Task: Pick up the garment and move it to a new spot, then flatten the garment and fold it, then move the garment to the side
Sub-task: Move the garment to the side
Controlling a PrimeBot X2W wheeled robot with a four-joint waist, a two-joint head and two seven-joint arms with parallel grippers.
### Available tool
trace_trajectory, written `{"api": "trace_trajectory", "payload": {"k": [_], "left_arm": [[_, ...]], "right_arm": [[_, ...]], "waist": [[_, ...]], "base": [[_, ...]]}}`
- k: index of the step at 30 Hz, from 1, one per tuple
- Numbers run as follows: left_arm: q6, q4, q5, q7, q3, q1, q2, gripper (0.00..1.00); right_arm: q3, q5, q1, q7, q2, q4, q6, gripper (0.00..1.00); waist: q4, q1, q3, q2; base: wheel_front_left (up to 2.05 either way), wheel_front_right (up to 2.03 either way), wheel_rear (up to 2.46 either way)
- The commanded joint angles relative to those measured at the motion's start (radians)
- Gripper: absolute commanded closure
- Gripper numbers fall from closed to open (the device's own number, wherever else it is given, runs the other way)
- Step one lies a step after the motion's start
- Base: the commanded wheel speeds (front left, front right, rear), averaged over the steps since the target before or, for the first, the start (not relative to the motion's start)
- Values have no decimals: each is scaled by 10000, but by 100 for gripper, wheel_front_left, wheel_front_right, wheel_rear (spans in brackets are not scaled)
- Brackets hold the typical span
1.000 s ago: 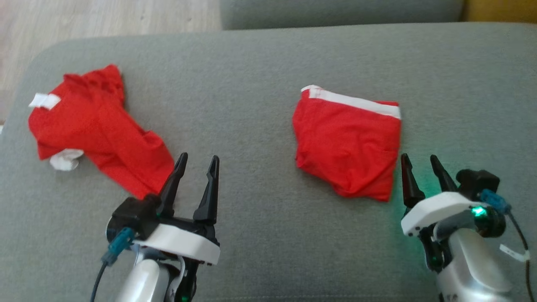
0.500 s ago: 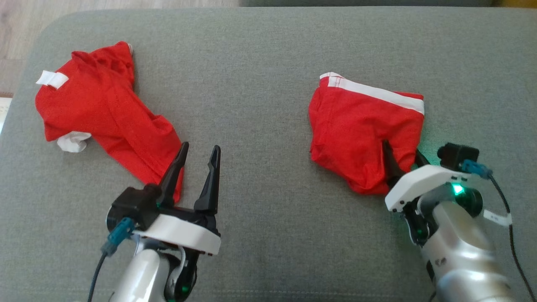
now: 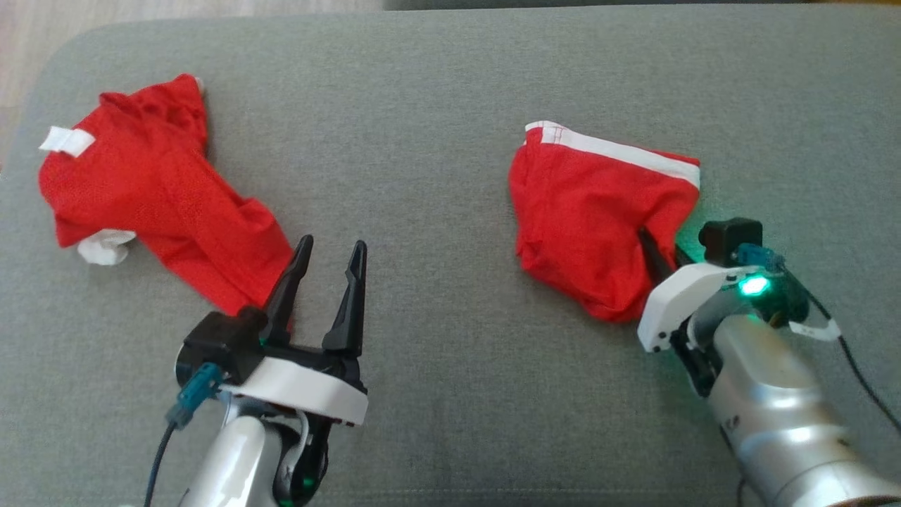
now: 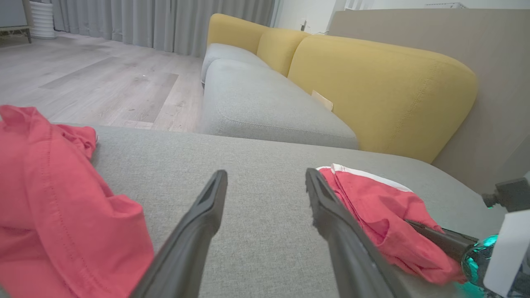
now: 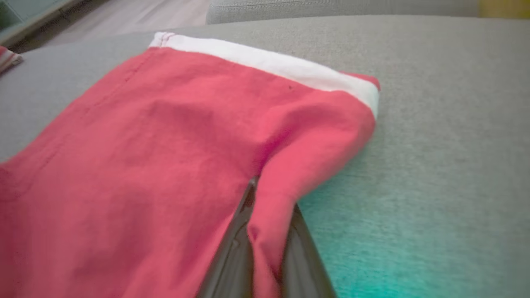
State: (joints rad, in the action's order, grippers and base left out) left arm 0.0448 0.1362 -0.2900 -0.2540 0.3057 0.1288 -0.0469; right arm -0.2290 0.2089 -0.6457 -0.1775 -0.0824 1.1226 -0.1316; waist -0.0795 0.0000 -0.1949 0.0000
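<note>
A folded red garment (image 3: 591,211) with a white band along its far edge lies right of centre on the grey cushion (image 3: 436,127). My right gripper (image 3: 662,250) is shut on a fold at its near right edge. In the right wrist view the red cloth (image 5: 165,145) is pinched between the two dark fingers of that gripper (image 5: 269,194). My left gripper (image 3: 329,253) stands open above the cushion with nothing between its fingers. The left wrist view shows the folded garment (image 4: 372,207) just right of the left gripper (image 4: 265,178).
A second, crumpled red garment (image 3: 155,190) with white patches lies at the left, its near end beside my left gripper; it also shows as the crumpled garment (image 4: 49,198). Beyond are a yellow sofa backrest (image 4: 372,82) and wooden floor (image 4: 103,82).
My right gripper has moved forward onto the folded garment's near right edge and closed on the cloth. The head camera shifted a little. The left gripper has stayed open in place.
</note>
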Motion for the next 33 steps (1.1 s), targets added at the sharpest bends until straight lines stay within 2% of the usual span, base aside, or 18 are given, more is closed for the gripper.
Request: {"api": "trace_trajectory", "payload": {"k": [1,6,12,22,28,33], "left_arm": [[-5,-345,108,-78,-389,422,-33,0],[17,-443,117,-78,-461,503,-33,0],[82,-548,123,-78,-521,718,-33,0],[212,-642,77,-78,-537,1080,-33,0],[250,-631,92,-78,-600,1194,-33,0],[285,-621,128,-78,-640,1219,-33,0]], "right_arm": [[-234,-239,-236,-109,-304,-60,9,100],[-687,-1073,-710,86,-1556,-183,9,100],[-1584,-1461,-1118,737,-3544,-439,9,100],[-3436,-1119,-1331,1711,-6457,-956,9,100],[-3845,-852,-1516,2146,-7410,-1258,9,100],[-3827,-812,-1654,2422,-7744,-1386,9,100]], "waist": [[93,0,-45,0],[322,0,-272,0],[471,0,-700,0],[361,0,-1300,0],[251,0,-1485,0],[196,0,-1562,0]], "base": [[0,0,0],[0,0,0],[0,0,0],[0,0,0],[0,0,0],[0,0,0]]}}
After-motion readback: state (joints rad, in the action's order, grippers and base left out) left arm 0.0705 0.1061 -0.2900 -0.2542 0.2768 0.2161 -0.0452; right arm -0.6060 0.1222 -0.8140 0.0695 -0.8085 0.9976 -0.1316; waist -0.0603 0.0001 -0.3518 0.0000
